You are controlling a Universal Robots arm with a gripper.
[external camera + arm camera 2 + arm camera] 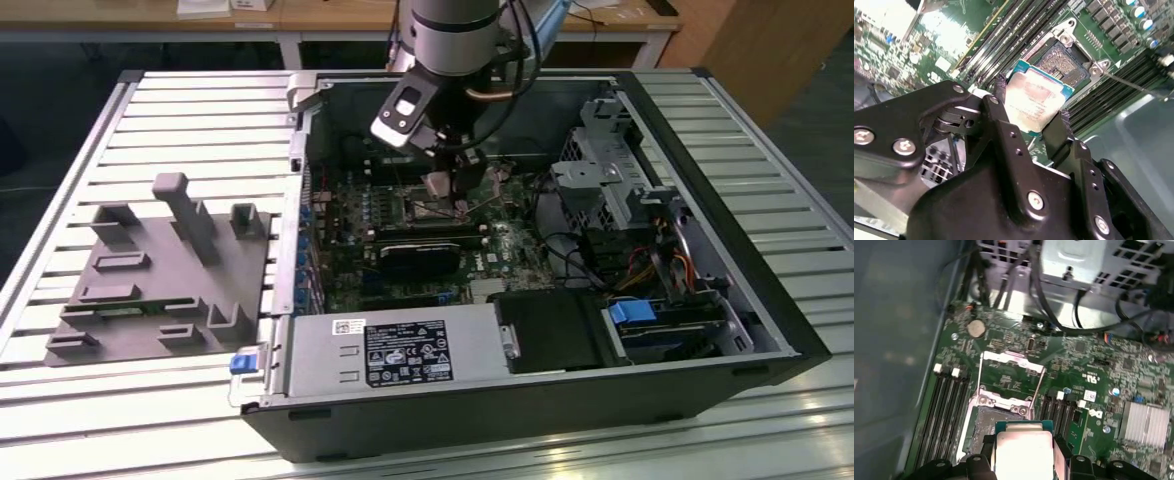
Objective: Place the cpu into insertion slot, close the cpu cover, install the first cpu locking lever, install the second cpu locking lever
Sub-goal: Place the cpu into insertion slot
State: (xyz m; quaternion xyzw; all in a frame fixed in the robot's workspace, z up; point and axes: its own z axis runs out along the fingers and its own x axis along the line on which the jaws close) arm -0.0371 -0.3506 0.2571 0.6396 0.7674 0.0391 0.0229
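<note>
Lying on its side on the slatted table [174, 110], the black computer case [534, 420] has its open side facing up. On the table at the exterior view's left, beside the case, rests a grey moulded fixture [160, 280]. The arm [461, 35] reaches down into the case from above. A grey power supply box [387, 350] sits along the near edge of the case, and the green motherboard [514, 245] lies beyond it. The tool [1032, 100] hangs just above the board, its two black fingers [1001, 125] pressed against opposite edges of the cpu [1029, 107], whose silvery top faces both wrist views. The cpu cover [1013, 358] stands swung up, off the socket. The insertion slot [1061, 57] lies bare with its dark centre exposed, and the cpu is held just above its edge, not seated in it
</note>
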